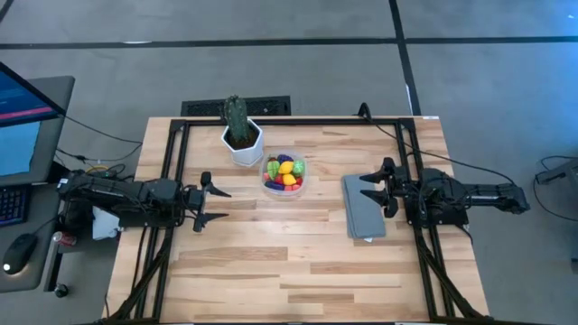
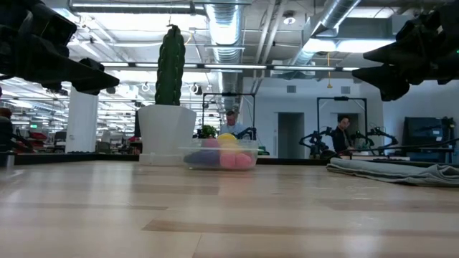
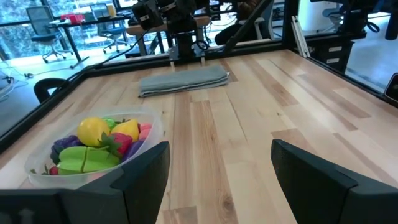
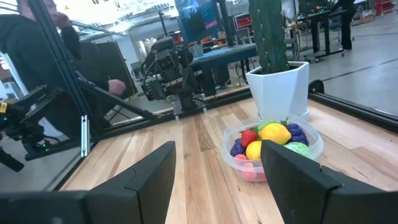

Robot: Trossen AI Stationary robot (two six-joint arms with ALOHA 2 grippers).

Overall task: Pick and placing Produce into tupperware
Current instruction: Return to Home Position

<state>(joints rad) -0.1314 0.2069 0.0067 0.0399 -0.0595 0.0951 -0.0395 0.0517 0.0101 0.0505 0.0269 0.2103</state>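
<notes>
One camera looks straight down on the tub [image 1: 282, 193]; another faces it from table [image 2: 215, 215] height. Both wrist cameras see the tub from opposite sides

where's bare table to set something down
Bare: the wide table half beyond the claws from the plant pot, and the strip between the left claw and the grey cloth by the right claw. Crowded: plant pot and tupperware close together.

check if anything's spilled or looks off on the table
Nothing stands out. The produce is heaped inside the tupperware, the cactus pot stands upright beside it, the grey cloth lies folded, and the left hand and right hand are open and empty.
</notes>
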